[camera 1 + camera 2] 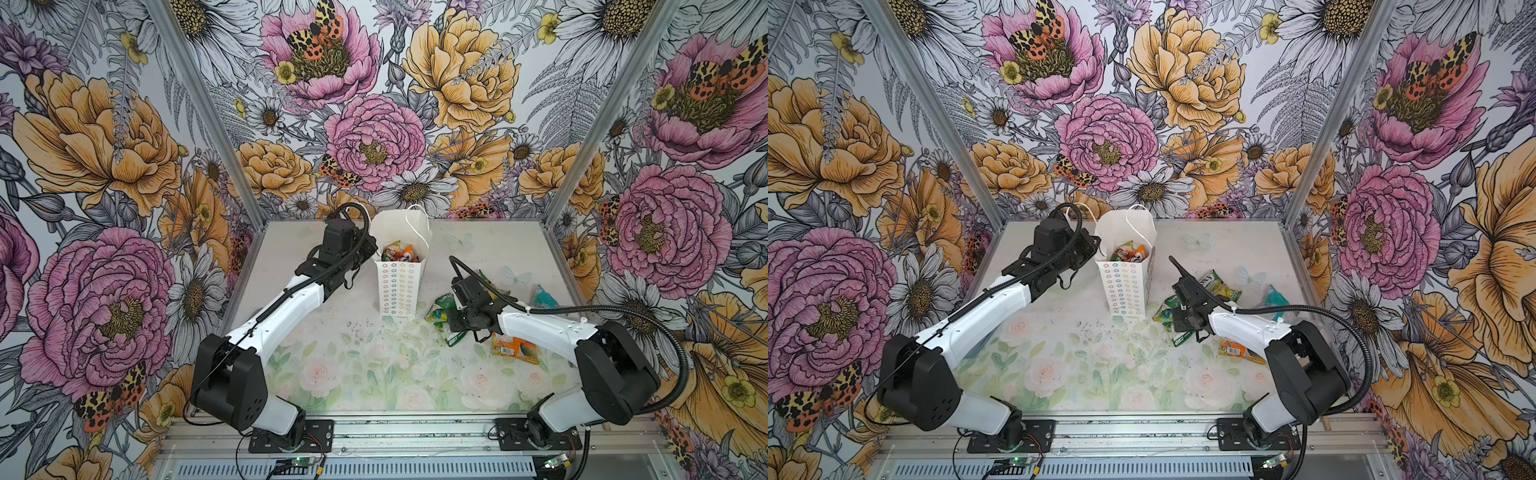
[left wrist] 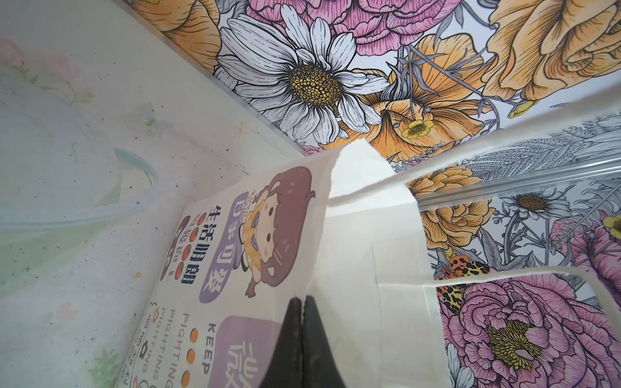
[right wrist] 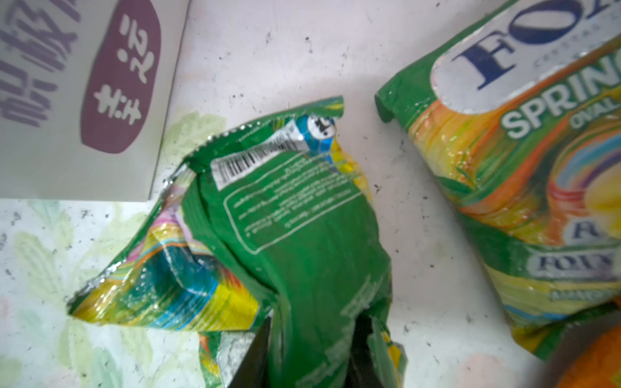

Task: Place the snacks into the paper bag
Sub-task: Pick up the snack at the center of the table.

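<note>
The right gripper (image 3: 312, 327) is squeezing the green packet (image 3: 295, 218) by its crumpled end, jaws narrow with film bunching between them, likely readying a lift. It is lying on the table (image 1: 374, 353) at the bag's (image 1: 399, 286) four o'clock. The left gripper (image 2: 303, 322) is pinching the bag's nine o'clock rim, jaws together, seemingly bracing it upright and open. Some snacks (image 1: 399, 251) are sitting inside; an orange packet (image 1: 513, 347) and a teal packet (image 1: 544, 296) are waiting farther out that way

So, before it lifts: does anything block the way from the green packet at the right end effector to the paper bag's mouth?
Bare table lies between the green packet and the paper bag. The bag's mouth is open, but one cord handle droops across it.
</note>
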Motion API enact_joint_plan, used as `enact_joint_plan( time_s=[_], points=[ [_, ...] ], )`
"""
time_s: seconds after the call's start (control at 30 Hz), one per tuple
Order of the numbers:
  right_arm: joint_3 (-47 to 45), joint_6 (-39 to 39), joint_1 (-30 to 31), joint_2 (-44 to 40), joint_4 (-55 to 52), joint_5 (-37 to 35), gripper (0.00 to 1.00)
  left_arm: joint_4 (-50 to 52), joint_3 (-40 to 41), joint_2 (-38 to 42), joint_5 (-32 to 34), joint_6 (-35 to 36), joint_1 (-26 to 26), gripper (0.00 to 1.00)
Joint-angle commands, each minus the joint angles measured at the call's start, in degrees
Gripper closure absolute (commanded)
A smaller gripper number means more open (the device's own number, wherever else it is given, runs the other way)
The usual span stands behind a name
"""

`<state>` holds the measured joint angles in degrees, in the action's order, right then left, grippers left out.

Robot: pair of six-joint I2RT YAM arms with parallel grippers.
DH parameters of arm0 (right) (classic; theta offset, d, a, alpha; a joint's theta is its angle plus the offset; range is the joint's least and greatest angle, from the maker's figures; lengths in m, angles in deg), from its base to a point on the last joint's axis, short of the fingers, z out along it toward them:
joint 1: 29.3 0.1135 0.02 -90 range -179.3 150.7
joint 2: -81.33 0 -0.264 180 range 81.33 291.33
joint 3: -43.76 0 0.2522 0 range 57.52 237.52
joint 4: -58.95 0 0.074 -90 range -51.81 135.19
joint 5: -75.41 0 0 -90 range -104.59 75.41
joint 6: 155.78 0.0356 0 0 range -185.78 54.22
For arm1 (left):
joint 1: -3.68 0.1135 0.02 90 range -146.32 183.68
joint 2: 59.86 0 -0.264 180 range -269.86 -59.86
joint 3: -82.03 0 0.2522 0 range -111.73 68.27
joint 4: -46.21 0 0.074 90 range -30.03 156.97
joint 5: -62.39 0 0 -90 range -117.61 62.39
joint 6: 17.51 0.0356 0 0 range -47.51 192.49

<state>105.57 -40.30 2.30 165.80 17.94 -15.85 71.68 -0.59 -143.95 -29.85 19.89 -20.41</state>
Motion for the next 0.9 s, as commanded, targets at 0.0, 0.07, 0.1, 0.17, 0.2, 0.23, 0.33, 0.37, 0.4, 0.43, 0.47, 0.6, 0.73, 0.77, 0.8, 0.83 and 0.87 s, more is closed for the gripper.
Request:
enact_joint_plan(
  time_s=[0.0,0.07,0.1,0.17,0.2,0.23,0.33,0.37,0.4,0.43,0.47,0.6,0.73,0.77,0.8,0.83,0.87],
  points=[
    [2.3,-0.2,0.0,-3.5,-1.9,1.1,0.79,-1.3,0.6,0.9,-0.8,-0.5,0.4,1.00],
    [3.1,-0.3,-0.2,-4.6,-2.8,1.4,0.85,-1.4,0.6,0.9,-0.9,-0.5,0.4,1.00],
    [3.6,-0.4,-0.3,-5.1,-3.4,1.7,0.88,-1.5,0.5,0.9,-0.9,-0.5,0.5,1.00],
    [4.2,-0.5,-0.7,-6.1,-4.1,2.2,0.94,-1.5,0.5,0.8,-1.0,-0.5,0.4,1.00],
    [4.6,-0.6,-0.9,-6.7,-4.6,2.4,0.99,-1.5,0.5,0.8,-1.0,-0.5,0.4,1.00],
    [4.9,-0.6,-1.1,-7.1,-5.2,2.5,1.00,-1.5,0.5,0.8,-1.0,-0.5,0.4,1.00],
    [6.2,-0.4,-2.3,-9.3,-6.9,3.8,1.00,-1.5,0.6,0.9,-1.1,-0.4,0.4,1.00],
    [6.9,-0.3,-2.9,-10.2,-7.5,4.3,1.00,-1.5,0.6,0.9,-1.1,-0.4,0.5,1.00],
    [7.5,-0.3,-3.5,-11.2,-8.1,4.9,1.00,-1.5,0.6,0.9,-1.1,-0.4,0.5,1.00],
    [8.4,-0.3,-4.2,-12.0,-8.7,5.3,1.00,-1.5,0.6,0.9,-1.1,-0.4,0.5,1.00],
    [9.4,-0.3,-4.9,-13.0,-9.7,6.1,1.00,-1.5,0.5,0.9,-1.1,-0.4,0.5,1.00],
    [15.2,-1.4,-7.9,-15.5,-14.2,7.3,1.00,-1.5,0.4,1.0,-1.2,-0.4,0.4,1.00],
    [24.6,-3.7,-10.2,-15.0,-17.4,7.7,1.00,-1.6,0.3,0.9,-1.4,-0.4,0.5,1.00],
    [27.7,-4.2,-11.0,-14.0,-17.9,8.1,1.00,-1.6,0.2,0.8,-1.4,-0.4,0.4,1.00],
    [31.2,-4.7,-11.7,-12.8,-18.5,8.5,1.00,-1.6,0.1,0.7,-1.3,-0.5,0.4,1.00],
    [34.4,-5.1,-12.3,-11.3,-18.9,8.9,1.00,-1.6,0.0,0.7,-1.4,-0.4,0.1,1.00],
    [38.4,-5.6,-12.8,-9.6,-19.4,9.3,1.00,-1.6,-0.2,0.6,-1.4,-0.4,0.0,1.00]
  ],
)
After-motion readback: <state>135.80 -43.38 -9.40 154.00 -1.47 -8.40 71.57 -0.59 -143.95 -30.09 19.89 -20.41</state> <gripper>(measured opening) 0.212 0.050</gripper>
